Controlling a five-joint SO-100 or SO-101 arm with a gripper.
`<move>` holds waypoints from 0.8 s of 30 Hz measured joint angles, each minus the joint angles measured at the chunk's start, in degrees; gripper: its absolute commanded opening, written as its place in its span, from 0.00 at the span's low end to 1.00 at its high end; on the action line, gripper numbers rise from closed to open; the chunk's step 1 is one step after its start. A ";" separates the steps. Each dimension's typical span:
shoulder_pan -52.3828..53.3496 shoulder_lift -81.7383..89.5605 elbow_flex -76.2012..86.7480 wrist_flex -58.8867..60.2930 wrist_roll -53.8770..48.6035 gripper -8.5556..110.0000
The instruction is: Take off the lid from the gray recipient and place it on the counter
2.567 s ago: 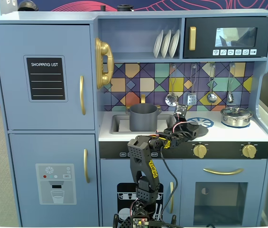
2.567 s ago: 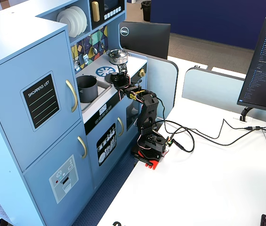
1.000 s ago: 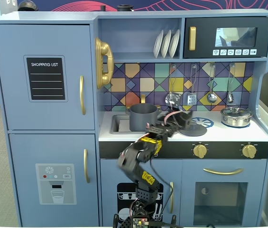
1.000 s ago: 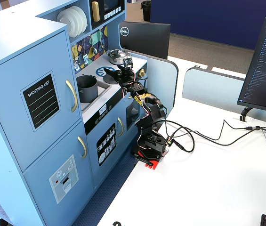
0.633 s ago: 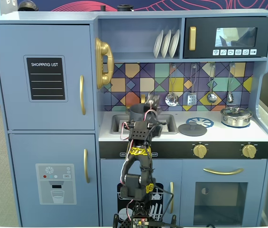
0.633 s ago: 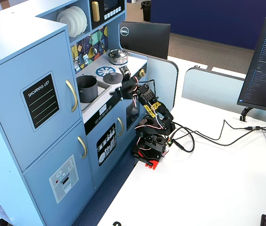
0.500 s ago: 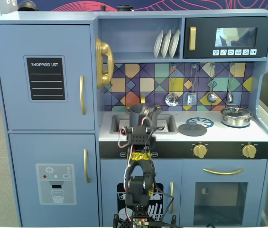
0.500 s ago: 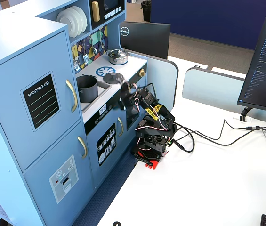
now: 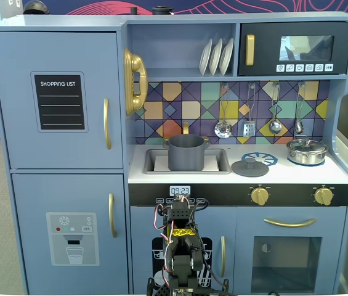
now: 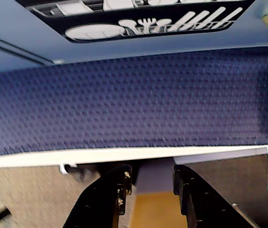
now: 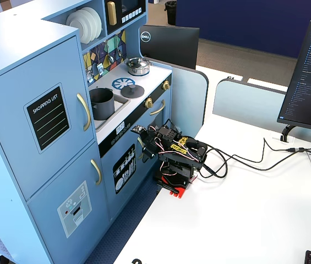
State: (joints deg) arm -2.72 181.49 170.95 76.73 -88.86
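I saw the round matte dark gray lid (image 9: 250, 167) lying flat on the white counter (image 9: 284, 173), partly over the printed blue burner (image 9: 262, 158), just right of the matte gray cylindrical pot (image 9: 186, 153) standing uncovered in the sink. My pincer (image 10: 151, 183) hung folded low by the white tabletop (image 11: 243, 214) edge, fingers apart, holding nothing.

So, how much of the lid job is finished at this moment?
It looks finished. The gray pot stands open in the sink, and the lid lies flat on the white counter, beside the printed burner and apart from the pot. Nothing is in hand: the arm is folded low in front of the kitchen, and in the wrist view its tool is open and empty. Nothing seems left.
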 measured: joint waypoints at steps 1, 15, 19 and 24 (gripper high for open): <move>-0.09 0.35 0.09 0.35 0.00 0.10; 2.99 0.97 0.09 1.14 0.62 0.12; 2.90 0.97 0.09 1.14 0.62 0.12; 2.90 0.97 0.09 1.14 0.62 0.12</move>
State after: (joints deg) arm 0.18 182.46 171.04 77.87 -88.24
